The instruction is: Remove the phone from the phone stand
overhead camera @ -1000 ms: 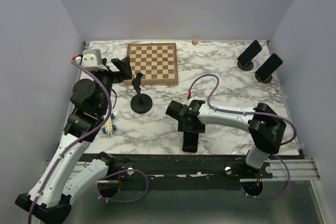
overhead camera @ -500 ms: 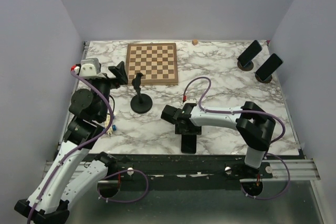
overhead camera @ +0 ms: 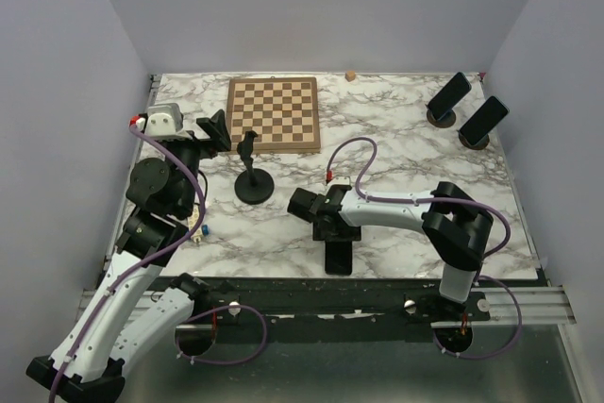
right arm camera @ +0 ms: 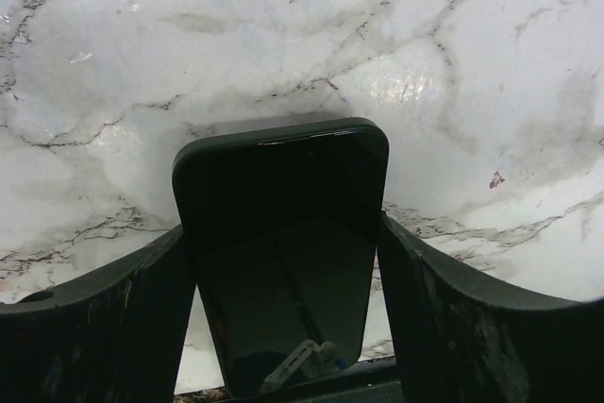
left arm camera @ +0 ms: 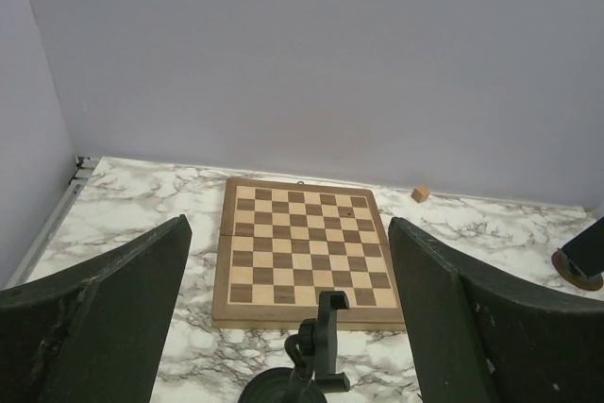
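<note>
Leftward a little the right arm (overhead camera: 396, 209) has been drawn, with the phone (right arm camera: 283, 261) pinched by its long edges in the right tool (right arm camera: 281, 228) and laid flat on the marbled surface (right arm camera: 283, 35). Removal is judged nearly done; release and a lift clear are called for next. The empty phone stand (left arm camera: 316, 356) is seen just ahead of the spread left tool (left arm camera: 288, 224). Plain lilac walls (left arm camera: 302, 44) enclose the room

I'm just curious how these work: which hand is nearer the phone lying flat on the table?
Right. The right hand straddles the phone; the left hand hangs far off, by the chessboard.
</note>
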Action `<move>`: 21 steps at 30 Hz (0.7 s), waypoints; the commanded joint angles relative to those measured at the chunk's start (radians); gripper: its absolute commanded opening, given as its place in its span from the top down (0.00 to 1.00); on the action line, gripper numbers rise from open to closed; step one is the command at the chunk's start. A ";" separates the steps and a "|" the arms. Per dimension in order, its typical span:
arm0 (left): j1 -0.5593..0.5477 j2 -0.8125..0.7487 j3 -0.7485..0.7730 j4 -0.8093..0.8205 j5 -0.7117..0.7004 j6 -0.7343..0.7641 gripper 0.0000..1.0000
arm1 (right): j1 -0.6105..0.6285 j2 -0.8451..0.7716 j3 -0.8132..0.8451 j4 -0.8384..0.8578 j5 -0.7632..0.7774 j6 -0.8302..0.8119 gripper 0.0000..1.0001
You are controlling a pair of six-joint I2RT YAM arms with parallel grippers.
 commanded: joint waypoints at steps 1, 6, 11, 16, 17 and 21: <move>0.000 0.001 -0.005 0.016 -0.025 0.000 0.07 | 0.008 0.043 -0.011 0.037 0.028 -0.009 0.18; 0.001 0.011 -0.002 0.011 -0.026 -0.005 0.07 | 0.008 0.025 -0.020 0.075 0.008 -0.043 0.10; 0.001 0.009 -0.005 0.012 -0.034 -0.007 0.07 | 0.009 -0.013 0.009 0.056 0.053 -0.064 0.06; 0.001 0.019 -0.006 0.011 -0.030 -0.015 0.07 | 0.010 -0.166 0.057 0.030 0.200 -0.120 0.07; 0.001 0.023 -0.005 0.009 -0.028 -0.017 0.07 | 0.009 -0.201 0.061 0.036 0.227 -0.140 0.07; 0.001 0.028 -0.003 0.004 -0.014 -0.021 0.08 | 0.007 -0.298 0.048 0.071 0.376 -0.189 0.06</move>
